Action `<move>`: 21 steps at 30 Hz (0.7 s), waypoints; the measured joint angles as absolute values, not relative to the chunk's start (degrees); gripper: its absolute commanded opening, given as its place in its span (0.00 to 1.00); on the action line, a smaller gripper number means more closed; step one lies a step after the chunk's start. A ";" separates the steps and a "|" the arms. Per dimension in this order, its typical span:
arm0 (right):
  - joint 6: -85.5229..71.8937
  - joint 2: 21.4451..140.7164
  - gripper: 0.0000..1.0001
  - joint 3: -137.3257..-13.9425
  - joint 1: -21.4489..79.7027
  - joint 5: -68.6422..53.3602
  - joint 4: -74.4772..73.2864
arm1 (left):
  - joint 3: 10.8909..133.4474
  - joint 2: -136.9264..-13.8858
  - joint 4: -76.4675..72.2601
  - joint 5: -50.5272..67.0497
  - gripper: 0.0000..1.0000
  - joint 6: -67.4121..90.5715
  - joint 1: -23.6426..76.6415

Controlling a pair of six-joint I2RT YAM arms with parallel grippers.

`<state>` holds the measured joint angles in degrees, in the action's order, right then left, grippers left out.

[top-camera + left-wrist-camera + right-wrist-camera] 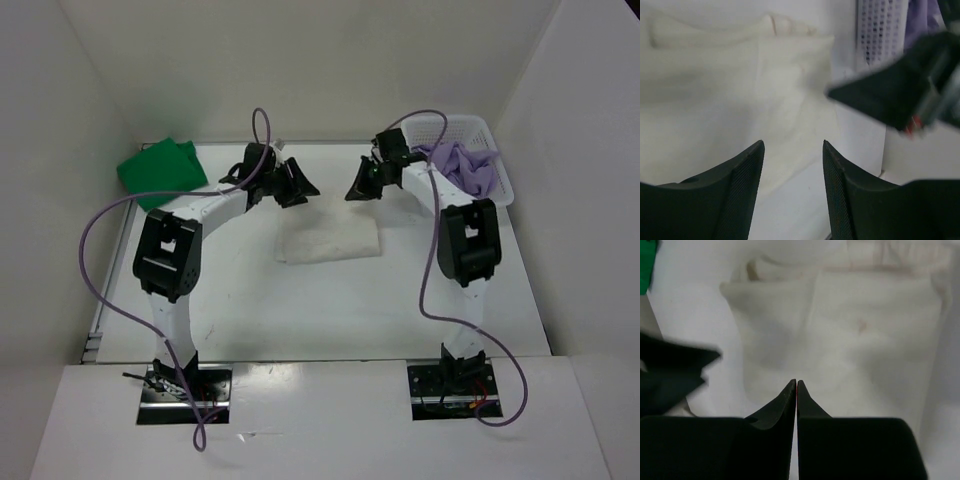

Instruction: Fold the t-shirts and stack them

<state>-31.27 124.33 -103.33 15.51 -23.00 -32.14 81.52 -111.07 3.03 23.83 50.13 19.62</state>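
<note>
Top external view: the cream-white shirt [330,240] lies folded in a neat rectangle mid-table [300,310]. The left gripper [295,185] and the right gripper [362,185] are poised at its far edge, one over each far corner, tips facing each other across a gap. The green shirt [160,168] sits folded at the far left corner, well apart from both. The lavender shirt [465,165] is bunched in the basket [495,130] at far right, just behind the right arm.

Left wrist view: the left gripper [792,145] shows its jaws parted with nothing between them. The cream-white shirt [740,90] spreads out beyond and below the fingertips. The right gripper [890,100] blurs in from the right, with the basket [880,30] behind it.

Right wrist view: the right gripper [796,382] is pressed closed, tips meeting, holding nothing. The cream-white shirt [855,335] lies directly below and ahead of it. The left gripper [670,370] is at left, and a sliver of green shirt [645,265] shows top left.
</note>
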 measured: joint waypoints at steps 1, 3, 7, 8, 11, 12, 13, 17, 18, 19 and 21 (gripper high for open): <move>-31.27 120.25 0.06 -98.50 15.51 -22.92 -30.46 | 83.81 -113.30 2.52 23.77 0.58 50.15 18.87; -31.70 113.19 0.06 -90.35 15.51 -22.81 -28.67 | 87.20 -117.67 1.85 23.51 0.58 50.09 17.56; -32.42 104.99 0.05 -75.31 15.49 -22.20 -24.58 | 88.29 -123.96 2.20 22.52 0.58 49.87 14.96; -32.71 104.66 0.03 -72.58 15.49 -21.54 -24.01 | 88.29 -125.21 2.59 22.33 0.57 49.87 14.26; -33.39 105.47 0.02 -66.39 15.49 -19.57 -23.22 | 88.31 -127.17 2.07 24.21 0.57 50.98 12.62; -33.47 105.78 0.02 -65.43 15.49 -19.03 -23.22 | 88.31 -127.17 2.00 24.21 0.57 51.00 12.32; -33.56 106.19 0.02 -64.90 15.49 -18.48 -23.20 | 88.12 -127.11 1.63 24.36 0.57 51.11 12.12; -33.52 106.28 0.02 -64.90 15.49 -17.63 -22.35 | 85.45 -124.84 0.86 23.81 0.62 51.11 11.84; -33.52 106.26 0.05 -64.90 15.49 -17.52 -22.28 | 84.44 -123.72 0.91 23.53 0.64 51.03 11.68; -33.45 106.15 0.07 -64.90 15.49 -17.45 -22.28 | 83.44 -122.28 1.13 22.83 0.66 50.87 11.53; -33.30 105.36 0.16 -64.88 15.49 -17.28 -22.50 | 80.66 -118.06 2.11 21.12 0.71 50.19 11.00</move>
